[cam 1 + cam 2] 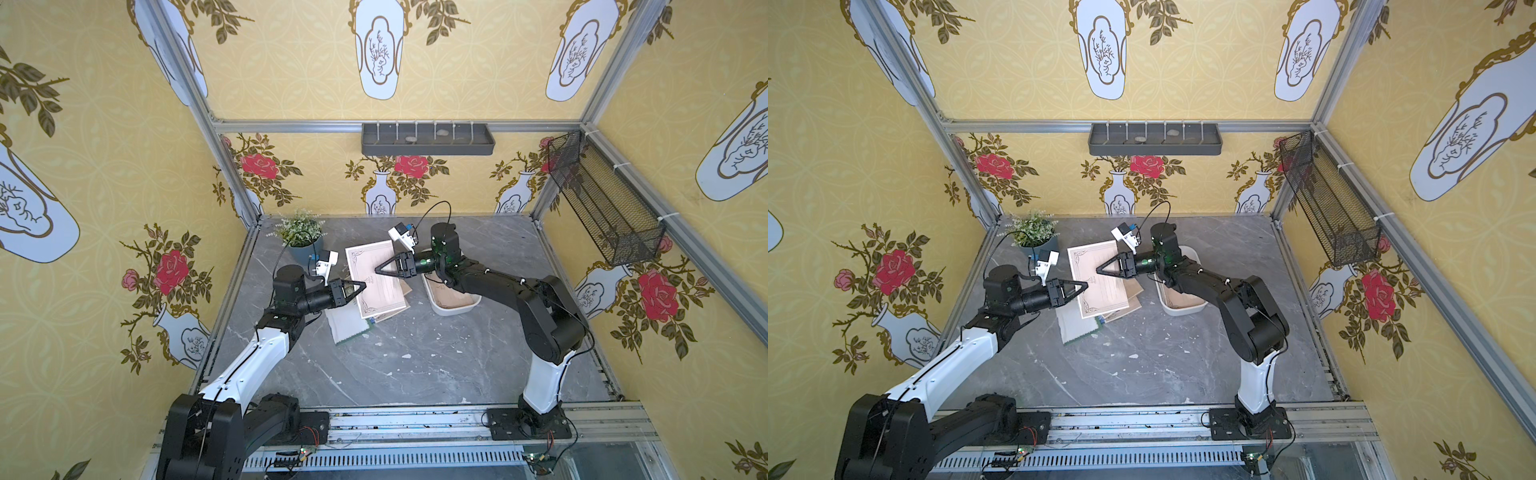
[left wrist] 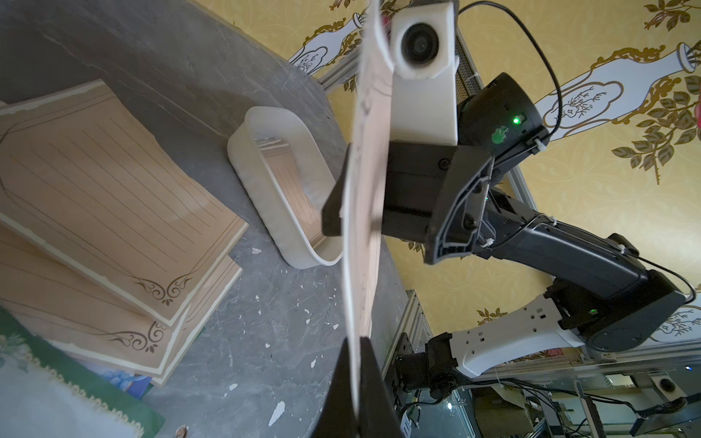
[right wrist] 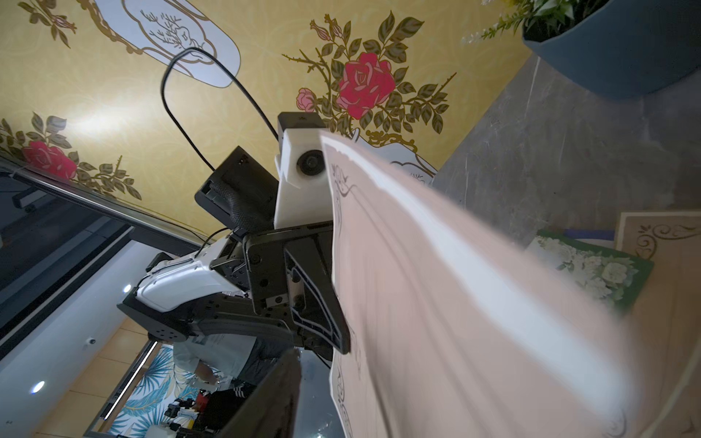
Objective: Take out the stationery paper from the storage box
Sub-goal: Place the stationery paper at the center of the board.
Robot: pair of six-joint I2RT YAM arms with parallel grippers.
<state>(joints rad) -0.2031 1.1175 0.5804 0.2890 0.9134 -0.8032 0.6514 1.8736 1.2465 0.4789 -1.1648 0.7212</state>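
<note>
A tan sheet of stationery paper [image 1: 376, 286] [image 1: 1102, 286] with dark corner flourishes hangs in the air over the table. My left gripper [image 1: 365, 286] [image 2: 358, 341] is shut on its near edge. My right gripper [image 1: 376, 270] straddles the opposite side with its jaws open; one of its fingers [image 3: 277, 398] stands clear of the sheet [image 3: 455, 303]. The white storage box [image 1: 453, 309] [image 2: 265, 212] lies under the right arm with tan paper [image 2: 288, 178] inside. More tan sheets [image 2: 106, 197] and a green-bordered white sheet [image 1: 347, 328] are piled on the table below.
A potted plant [image 1: 300, 232] stands at the back left of the grey marble table [image 1: 415, 361]. A grey compartmented tray [image 1: 428, 139] hangs on the back wall and a black mesh basket [image 1: 602, 199] on the right wall. White flecks dot the tabletop.
</note>
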